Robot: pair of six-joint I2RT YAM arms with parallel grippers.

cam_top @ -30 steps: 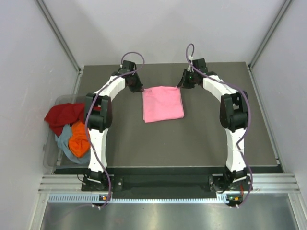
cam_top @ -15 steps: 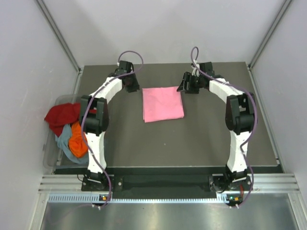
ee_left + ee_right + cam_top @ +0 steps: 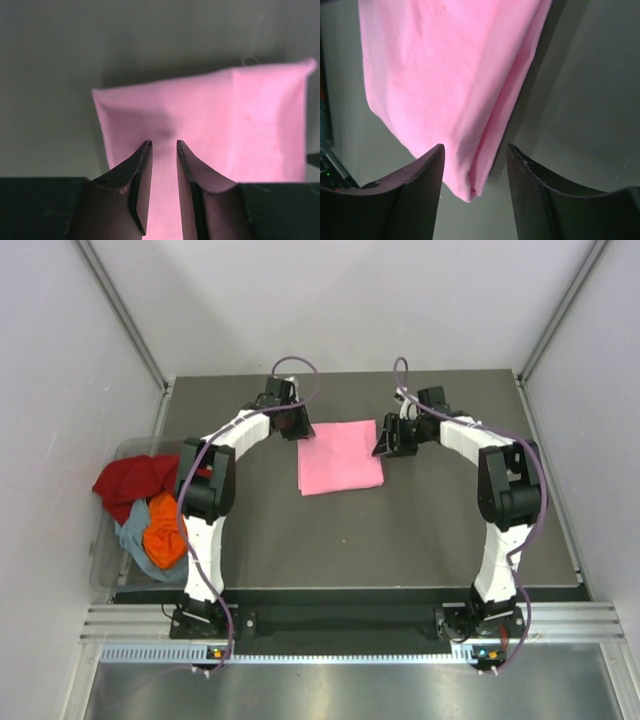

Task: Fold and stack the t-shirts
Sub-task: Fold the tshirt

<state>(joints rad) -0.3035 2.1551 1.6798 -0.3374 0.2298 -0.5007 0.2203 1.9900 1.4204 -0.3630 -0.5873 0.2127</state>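
A bright pink t-shirt lies folded into a flat, roughly square packet on the dark grey table, about midway between left and right and in the far half of the surface. Its edges look straight and it lies smooth, with only faint creases. The left gripper hangs at the shirt's far left corner. In the left wrist view its 2 dark fingers stand a narrow gap apart over the pink t-shirt, with cloth showing through the gap and nothing pinched between them. Whether the tips touch the fabric cannot be told. The right gripper sits at the shirt's right edge, about midway along it. In the right wrist view its fingers are about half open, and a folded corner of the pink t-shirt lies between them with its layered edge visible. Neither finger is seen pressing on it. Both white arms arc from their bases at the near edge of the table toward the shirt, each trailing a purple cable. At the left edge of the table, well apart from the pink shirt, a clear plastic bin holds 3 crumpled shirts: a dark red t-shirt on the far side, an orange t-shirt nearer, and a grey-blue t-shirt partly under the orange one.
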